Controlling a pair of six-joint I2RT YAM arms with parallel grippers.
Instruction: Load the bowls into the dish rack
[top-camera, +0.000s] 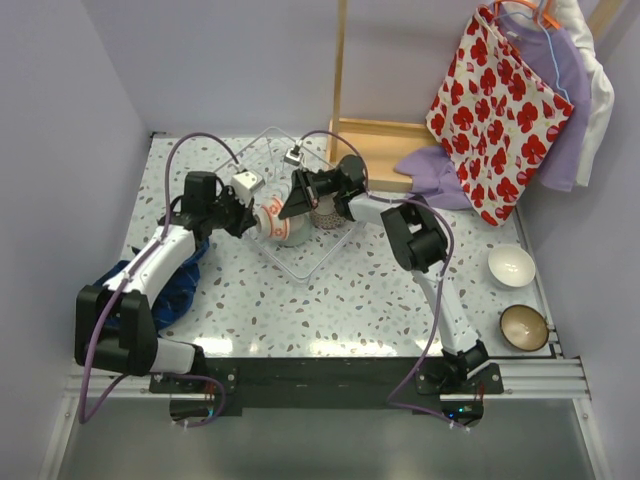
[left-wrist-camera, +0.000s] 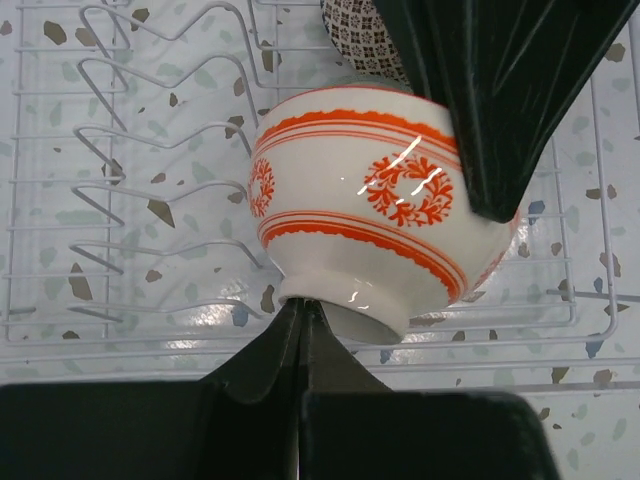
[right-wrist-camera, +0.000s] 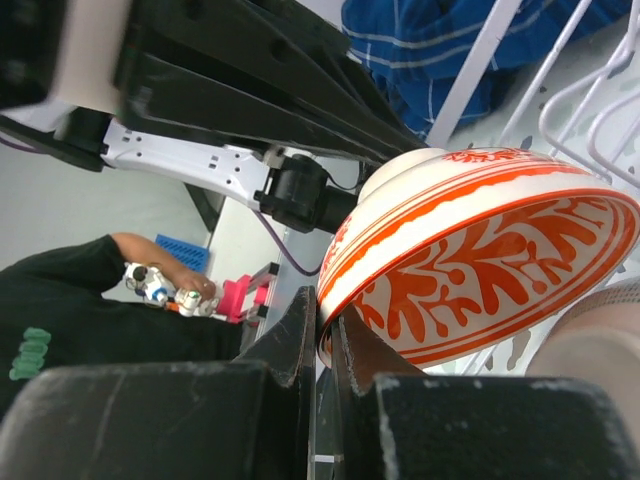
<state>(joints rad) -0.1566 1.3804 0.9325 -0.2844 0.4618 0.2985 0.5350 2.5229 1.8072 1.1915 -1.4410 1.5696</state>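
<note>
Bowl (left-wrist-camera: 360, 200) rim pinched in right fingers (right-wrist-camera: 310, 330); closed left fingers (left-wrist-camera: 300, 335) at its foot.

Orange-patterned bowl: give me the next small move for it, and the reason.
Probably ease the right gripper down to seat the orange-patterned bowl among the prongs of the dish rack, then open. It pinches the rim, the shut left gripper sits at the foot, and the bowl is tilted over the rack.

Laboratory test cell indicated — speckled table (top-camera: 330, 310) boxed in by plain walls (top-camera: 60, 120), metal mounting rail (top-camera: 545, 378) fitted at front.
</note>
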